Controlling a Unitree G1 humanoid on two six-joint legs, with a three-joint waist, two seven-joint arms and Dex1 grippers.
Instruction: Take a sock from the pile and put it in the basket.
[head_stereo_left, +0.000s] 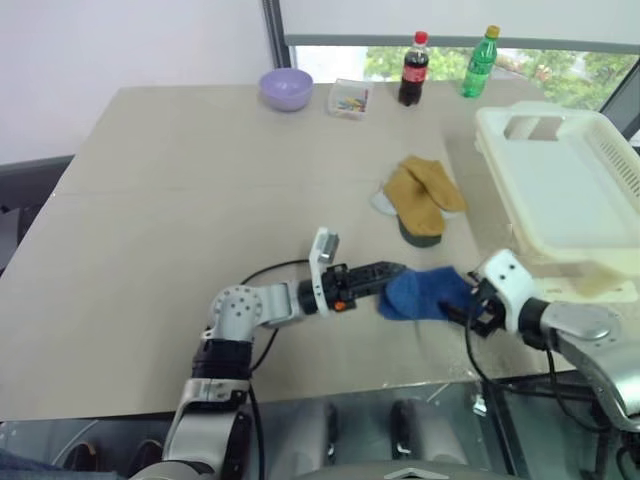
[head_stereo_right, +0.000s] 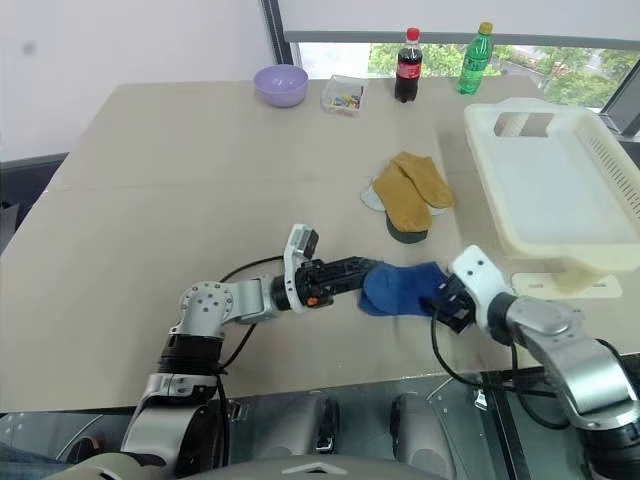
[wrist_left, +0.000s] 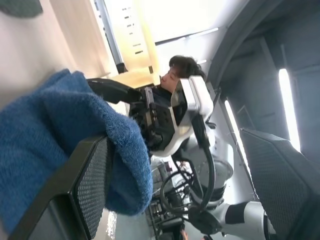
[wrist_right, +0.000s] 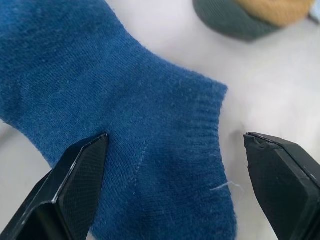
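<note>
1. Sock (head_stereo_left: 425, 292): it lies on the table (head_stereo_left: 180, 200), between the two end effectors and apart from the pile (head_stereo_left: 420, 198).
2. Left end effector (head_stereo_left: 392, 270): fingers apart, one finger against the sock's edge, no clamp.
3. Right end effector (wrist_right: 175, 185): fingers wide apart over the cuff, one pad on the fabric.
4. Next, I judge: lower the right one, pinch the cuff, then carry it to the basket (head_stereo_left: 560, 190) nearby.

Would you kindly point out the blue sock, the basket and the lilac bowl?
blue sock (head_stereo_left: 420, 294), left eye view, its middle.
basket (head_stereo_left: 500, 128), left eye view, its rim.
lilac bowl (head_stereo_left: 287, 95), left eye view, its outer wall.
</note>
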